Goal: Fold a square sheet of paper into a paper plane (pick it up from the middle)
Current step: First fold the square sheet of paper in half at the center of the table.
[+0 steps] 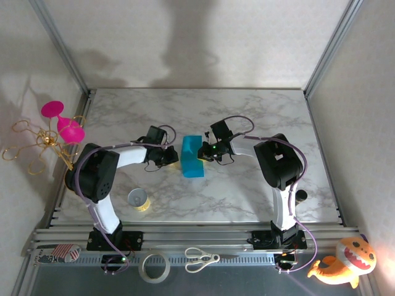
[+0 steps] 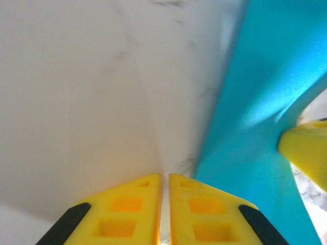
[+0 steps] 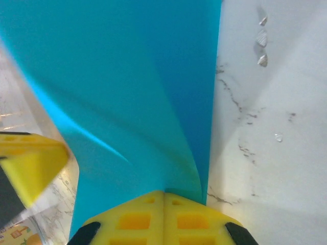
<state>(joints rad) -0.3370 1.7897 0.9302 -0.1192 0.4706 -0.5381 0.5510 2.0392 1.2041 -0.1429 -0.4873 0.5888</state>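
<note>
Folding in hand, likely an early crease: right claw (image 3: 163, 194) pinches square sheet of paper (image 1: 192, 157), left claw (image 2: 164, 177) closed empty just beside it, next needs flap laid flat and pressed

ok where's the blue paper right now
In the top view the square sheet of paper sits mid-table, bent upward, between the left gripper on its left and the right gripper, which pinches its right edge.
</note>
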